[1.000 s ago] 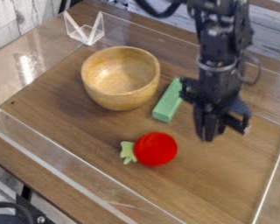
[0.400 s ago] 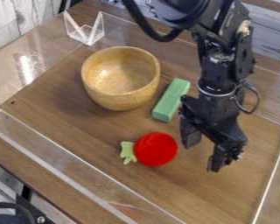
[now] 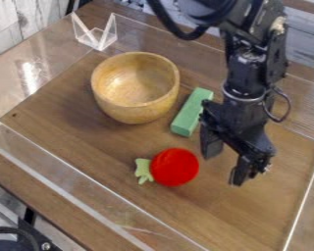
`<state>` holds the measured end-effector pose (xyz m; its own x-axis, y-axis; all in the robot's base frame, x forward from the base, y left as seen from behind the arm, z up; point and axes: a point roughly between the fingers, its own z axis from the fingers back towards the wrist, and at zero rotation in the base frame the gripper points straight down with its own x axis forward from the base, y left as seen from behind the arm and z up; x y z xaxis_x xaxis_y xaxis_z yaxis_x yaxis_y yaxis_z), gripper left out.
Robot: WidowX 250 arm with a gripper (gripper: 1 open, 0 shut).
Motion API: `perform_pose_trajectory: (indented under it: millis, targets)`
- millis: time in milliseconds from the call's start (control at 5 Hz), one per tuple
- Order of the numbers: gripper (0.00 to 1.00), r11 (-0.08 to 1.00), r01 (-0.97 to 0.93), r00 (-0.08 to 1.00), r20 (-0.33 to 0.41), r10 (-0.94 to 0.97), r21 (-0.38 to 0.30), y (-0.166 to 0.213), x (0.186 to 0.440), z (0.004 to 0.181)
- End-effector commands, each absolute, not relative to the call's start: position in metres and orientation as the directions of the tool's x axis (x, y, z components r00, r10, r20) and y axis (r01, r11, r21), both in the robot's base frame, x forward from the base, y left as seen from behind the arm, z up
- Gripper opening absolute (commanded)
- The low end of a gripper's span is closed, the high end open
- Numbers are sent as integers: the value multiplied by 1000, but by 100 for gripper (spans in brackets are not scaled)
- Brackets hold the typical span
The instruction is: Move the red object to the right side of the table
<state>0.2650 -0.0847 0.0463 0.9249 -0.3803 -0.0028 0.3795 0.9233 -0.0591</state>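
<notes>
Near the bench's far left corner, operator, a clear angular rack [image 3: 97, 33] is standing by the low clear wall [image 3: 16, 107]. To its right, nearer you, the wooden bowl [image 3: 136, 86] is sitting open side up on the brown bench [image 3: 71, 143]. Closer to the near edge, the red object [image 3: 176, 167] is resting with its green leafy tip pointing left. The green block [image 3: 190, 112] is lying just beside the bowl, between it and your arm, beyond the red object.

Toward the right edge, your black gripper [image 3: 235, 163] is hanging over the bench, its jaws standing wide apart and holding nothing. The red object is lying to its left, apart from it.

At the near left corner, a dark round thing [image 3: 11, 240] is being cut off by the frame. The arm's top is running out of view, and the dark fingers are hard to make out.
</notes>
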Motion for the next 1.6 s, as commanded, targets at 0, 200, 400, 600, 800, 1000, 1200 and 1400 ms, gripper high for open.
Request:
perform_pose_trajectory:
  millis: [0,200,400,600,800,1000,1200,1400]
  targets:
    - [100,911,411,912,34,-410,-31,-82,267,58]
    - [100,893,450,893,28,-450,-13,-78,259,57]
    - [100,872,489,872,29,-489,-3,-68,256,53]
    - [100,849,528,849,33,-528,8,-58,254,47]
    - [100,850,526,850,30,-527,22,-55,252,37]
    - [100,858,512,858,28,-513,30,-55,250,30]
    - [100,849,528,849,26,-529,35,-52,242,25]
    - [0,839,542,839,25,-543,37,-49,235,29]
